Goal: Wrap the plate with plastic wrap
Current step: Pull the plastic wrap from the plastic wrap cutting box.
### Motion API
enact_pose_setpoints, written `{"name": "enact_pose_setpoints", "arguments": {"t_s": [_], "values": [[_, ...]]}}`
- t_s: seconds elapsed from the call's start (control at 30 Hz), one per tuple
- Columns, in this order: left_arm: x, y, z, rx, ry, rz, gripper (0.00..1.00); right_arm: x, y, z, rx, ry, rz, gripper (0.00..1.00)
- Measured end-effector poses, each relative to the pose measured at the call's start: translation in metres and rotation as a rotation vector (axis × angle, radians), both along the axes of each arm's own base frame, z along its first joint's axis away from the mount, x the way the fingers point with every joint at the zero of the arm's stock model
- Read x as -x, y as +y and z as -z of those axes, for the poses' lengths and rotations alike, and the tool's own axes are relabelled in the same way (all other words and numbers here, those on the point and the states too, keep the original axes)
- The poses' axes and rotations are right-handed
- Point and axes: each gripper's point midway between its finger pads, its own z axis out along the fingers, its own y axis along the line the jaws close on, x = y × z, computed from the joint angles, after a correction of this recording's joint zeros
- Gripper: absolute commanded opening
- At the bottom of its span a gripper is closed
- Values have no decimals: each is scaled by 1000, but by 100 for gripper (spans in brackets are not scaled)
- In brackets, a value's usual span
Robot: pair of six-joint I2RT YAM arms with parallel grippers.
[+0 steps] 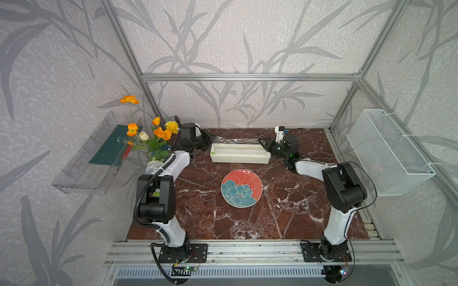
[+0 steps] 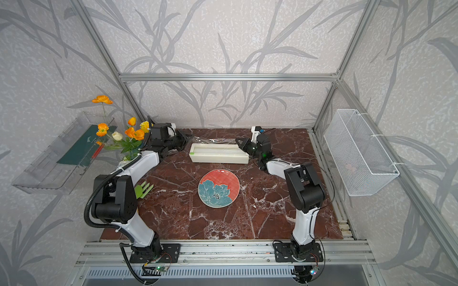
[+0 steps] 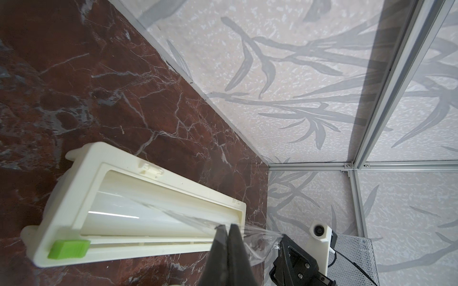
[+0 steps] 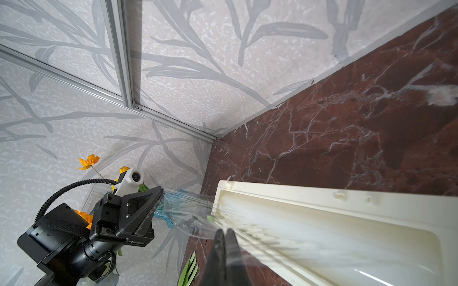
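Note:
The coral-red plate (image 1: 241, 188) with the teal flower lies bare at mid-table in both top views, nearer than the cream dispenser box (image 1: 240, 158). A strip of plastic wrap (image 1: 235, 141) is stretched over the box's far side between my two grippers. At the box's left end my left gripper (image 1: 210, 137) is shut on the film's corner. In the left wrist view its tips (image 3: 228, 226) pinch the crinkled film (image 3: 257, 235). My right gripper (image 1: 261, 142) is shut on the other corner at the box's right end. Its closed tips (image 4: 224, 231) hold the film (image 4: 188, 213).
A vase of orange flowers (image 1: 153, 133) and a clear wall shelf (image 1: 96, 158) stand at the back left. A white wire basket (image 1: 389, 153) hangs on the right wall. A green fork (image 2: 143, 189) lies by the left arm. The back wall is close behind the box.

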Motion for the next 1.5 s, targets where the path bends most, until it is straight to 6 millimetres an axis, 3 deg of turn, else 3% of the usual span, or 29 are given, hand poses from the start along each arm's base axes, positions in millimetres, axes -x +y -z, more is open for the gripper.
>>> {"name": "enact_pose_setpoints", "arguments": {"t_s": [0.4, 0.57, 0.77, 0.97, 1.1, 1.5], "values": [[0, 0, -12, -1, -9, 0, 0, 13, -5, -28, 10, 20, 0, 0], [11, -1, -31, -5, -34, 9, 0, 25, -10, -43, 9, 14, -1, 0], [42, -2, -38, 11, -72, 12, 0, 45, -15, -59, 2, -12, -13, 0], [86, -8, -18, 10, -53, 28, 0, 82, -24, -44, 24, 12, -37, 0], [106, -8, -24, -9, -74, 29, 0, 101, -27, -37, 45, 30, -54, 0], [107, -9, -58, -50, -127, 42, 0, 103, -27, -61, 76, -8, -63, 0]]}}
